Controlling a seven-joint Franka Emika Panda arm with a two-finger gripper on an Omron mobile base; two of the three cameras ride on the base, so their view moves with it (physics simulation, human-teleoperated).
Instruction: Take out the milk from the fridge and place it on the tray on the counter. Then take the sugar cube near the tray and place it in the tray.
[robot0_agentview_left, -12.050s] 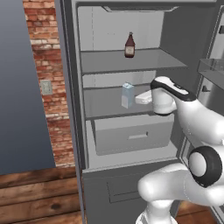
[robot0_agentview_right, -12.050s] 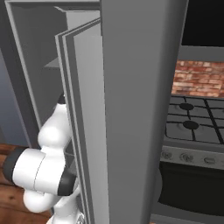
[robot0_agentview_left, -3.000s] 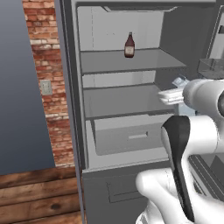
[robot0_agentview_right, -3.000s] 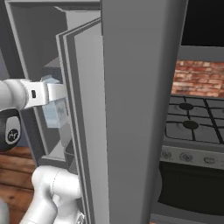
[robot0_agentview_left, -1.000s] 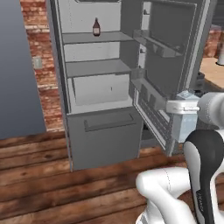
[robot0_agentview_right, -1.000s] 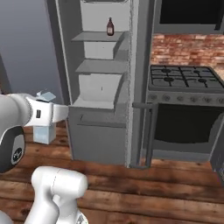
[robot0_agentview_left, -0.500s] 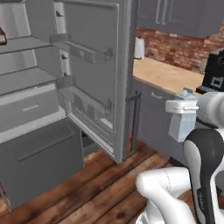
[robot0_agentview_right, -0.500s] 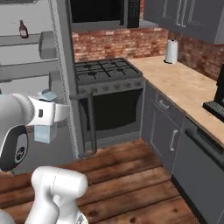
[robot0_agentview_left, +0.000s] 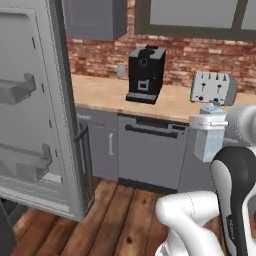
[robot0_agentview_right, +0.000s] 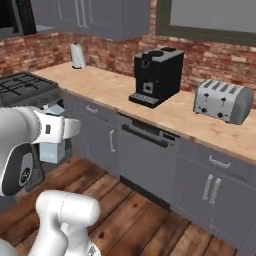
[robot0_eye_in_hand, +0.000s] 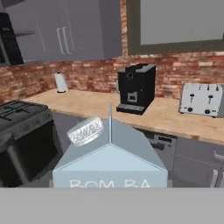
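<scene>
The gripper (robot0_agentview_left: 209, 121) is clamped on the milk (robot0_agentview_left: 207, 141), holding the carton upright in the air above the wood floor (robot0_agentview_left: 112, 210), out in front of the grey lower cabinets (robot0_agentview_right: 150, 155). From the hand camera the carton's gabled top (robot0_eye_in_hand: 110, 151) sits close below. Beyond it runs the counter (robot0_agentview_right: 170, 112), carrying a black coffee machine (robot0_agentview_right: 157, 75) with a silver toaster (robot0_agentview_right: 223, 101) to its right and a paper towel roll (robot0_agentview_right: 76, 55) far left. The open fridge (robot0_agentview_left: 37, 110) door stands at left
</scene>
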